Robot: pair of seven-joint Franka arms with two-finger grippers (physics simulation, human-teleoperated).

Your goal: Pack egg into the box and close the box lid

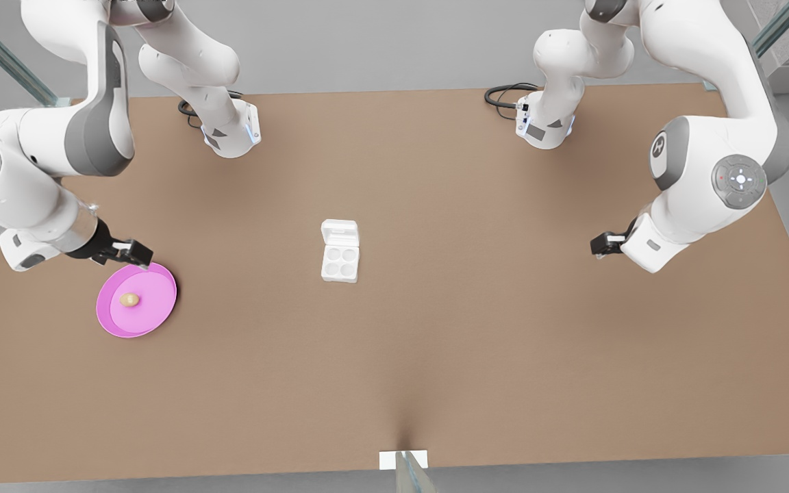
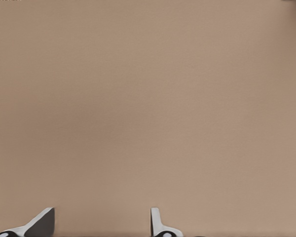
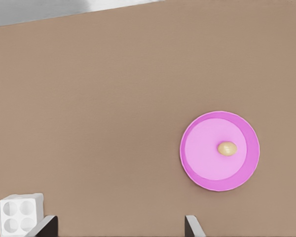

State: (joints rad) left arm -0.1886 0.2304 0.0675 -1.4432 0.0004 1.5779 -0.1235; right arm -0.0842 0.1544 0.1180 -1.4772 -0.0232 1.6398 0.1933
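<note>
Tan, oval egg (image 1: 129,299) lies on a round pink plate (image 1: 155,322) under the spread-fingered right gripper (image 1: 135,252); the white four-cup box (image 1: 340,263) gapes mid-table, the left gripper (image 1: 600,244) waiting spread.

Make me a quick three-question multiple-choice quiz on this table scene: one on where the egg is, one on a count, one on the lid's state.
1. Where does the egg lie?
A. in a carton cup
B. on the pink plate
C. on the bare table

2. How many cups does the carton have?
A. two
B. four
C. six

3. How is the lid?
A. open, folded back
B. shut over the cups
C. lying apart from the carton

Answers:
1 B: the egg rests on the plate.
2 B: the carton shows a two-by-two grid, all empty.
3 A: the lid lies back behind the tray.

The right gripper hangs by the plate and the left gripper waits over bare table, both with fingers apart.
</note>
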